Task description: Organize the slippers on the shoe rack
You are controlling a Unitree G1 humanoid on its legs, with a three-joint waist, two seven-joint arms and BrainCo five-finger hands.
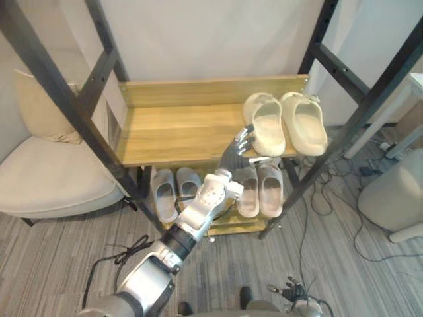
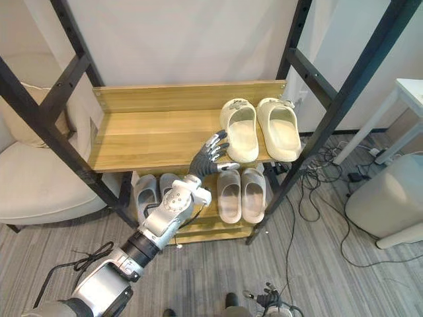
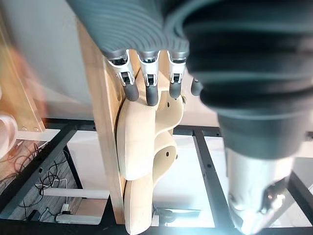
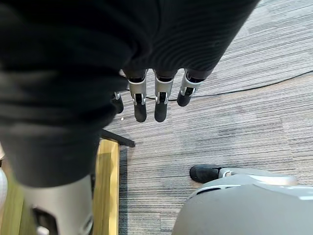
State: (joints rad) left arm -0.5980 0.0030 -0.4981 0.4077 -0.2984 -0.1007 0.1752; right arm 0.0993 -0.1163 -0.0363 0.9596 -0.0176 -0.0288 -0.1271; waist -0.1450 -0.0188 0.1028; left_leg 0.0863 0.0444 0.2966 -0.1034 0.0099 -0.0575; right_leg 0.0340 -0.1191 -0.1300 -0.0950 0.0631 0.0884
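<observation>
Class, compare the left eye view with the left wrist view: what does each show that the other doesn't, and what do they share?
Left eye view, not the wrist: the lower shelf with a grey slipper pair and a beige pair, plus the armchair beside the rack. Left wrist view, not the eye: the cream slippers edge-on, a small vent hole in the side wall, past the straight fingers. Shared: the left hand at the cream slippers on the wooden upper shelf.
</observation>
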